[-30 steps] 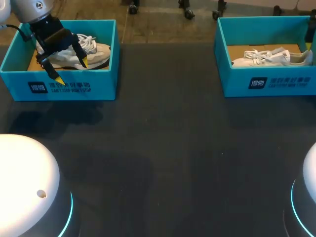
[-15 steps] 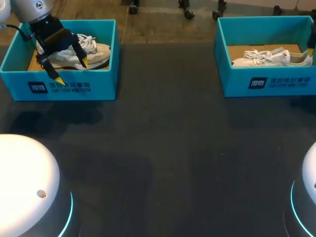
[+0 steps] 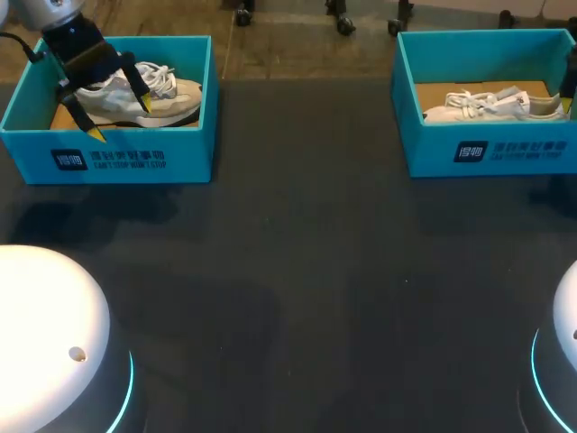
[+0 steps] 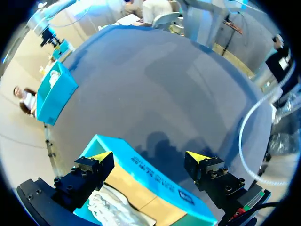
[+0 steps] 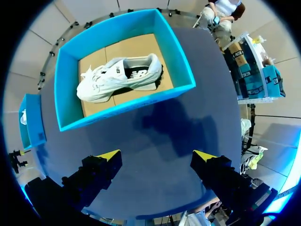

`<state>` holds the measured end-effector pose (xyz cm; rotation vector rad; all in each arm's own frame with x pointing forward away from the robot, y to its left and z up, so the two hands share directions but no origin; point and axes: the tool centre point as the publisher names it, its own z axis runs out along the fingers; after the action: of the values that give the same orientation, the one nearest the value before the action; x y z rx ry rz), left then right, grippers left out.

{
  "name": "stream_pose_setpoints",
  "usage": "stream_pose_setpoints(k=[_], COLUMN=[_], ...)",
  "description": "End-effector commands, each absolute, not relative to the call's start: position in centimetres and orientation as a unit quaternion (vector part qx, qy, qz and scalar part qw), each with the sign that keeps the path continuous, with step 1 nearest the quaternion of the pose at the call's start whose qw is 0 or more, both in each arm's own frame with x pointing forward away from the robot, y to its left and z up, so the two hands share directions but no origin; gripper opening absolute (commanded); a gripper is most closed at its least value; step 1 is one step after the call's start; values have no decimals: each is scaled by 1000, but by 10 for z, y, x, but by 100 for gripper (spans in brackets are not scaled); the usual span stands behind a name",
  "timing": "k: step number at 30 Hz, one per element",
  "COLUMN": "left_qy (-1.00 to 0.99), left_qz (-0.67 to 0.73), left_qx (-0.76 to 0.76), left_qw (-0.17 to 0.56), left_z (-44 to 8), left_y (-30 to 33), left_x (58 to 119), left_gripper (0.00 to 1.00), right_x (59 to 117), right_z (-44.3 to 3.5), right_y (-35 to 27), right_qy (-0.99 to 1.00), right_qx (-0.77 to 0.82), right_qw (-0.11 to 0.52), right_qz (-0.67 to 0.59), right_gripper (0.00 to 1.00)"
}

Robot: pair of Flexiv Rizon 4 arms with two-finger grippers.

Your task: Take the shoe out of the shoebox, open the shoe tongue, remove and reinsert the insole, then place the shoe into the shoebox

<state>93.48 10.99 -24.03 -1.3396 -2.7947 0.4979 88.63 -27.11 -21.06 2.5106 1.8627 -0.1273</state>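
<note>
The left gripper [image 3: 119,117] hangs released over the teal shoebox [image 3: 189,153] at ten o'clock on the tabletop [image 3: 297,271] — the shoe [image 3: 171,95] lies inside, not yet lifted. The right gripper [image 5: 156,156], likewise released, hovers short of a second box [image 5: 127,106] at two o'clock. Every step remains.

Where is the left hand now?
In the head view, the left hand is at the far left, open, over the near wall of the left shoebox, by the shoe inside it.

surface: dark table [image 3: 306,289] | finish: matte, plain | light: soft shadows across the tabletop
</note>
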Motion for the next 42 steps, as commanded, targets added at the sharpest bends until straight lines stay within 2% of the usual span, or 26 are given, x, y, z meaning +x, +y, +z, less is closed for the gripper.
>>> stream_pose_setpoints(k=[1,9,15,22,33,42], left_qy=[-880,-812,-778,-777,-777,-725], left_qz=[153,131,129,51,51,18], left_qx=[-449,-568,-614,-627,-627,-689], left_qw=[25,16,19,-2,-2,-5], left_z=[-226,-215,-206,-197,-197,-234], left_y=[124,170,213,259,259,285], left_x=[957,1009,1060,1117,1117,1155], left_gripper=[100,100,100,100,100,100], right_x=[887,887,887,887,887,887], right_z=[-211,-211,-211,-211,-211,-211], right_y=[-271,-271,-271,-271,-271,-271], right_qy=[595,595,595,595,595,595], right_qx=[803,803,803,803,803,803], right_qw=[6,6,6,6,6,6], right_qz=[-41,-41,-41,-41,-41,-41], right_gripper=[100,100,100,100,100,100])
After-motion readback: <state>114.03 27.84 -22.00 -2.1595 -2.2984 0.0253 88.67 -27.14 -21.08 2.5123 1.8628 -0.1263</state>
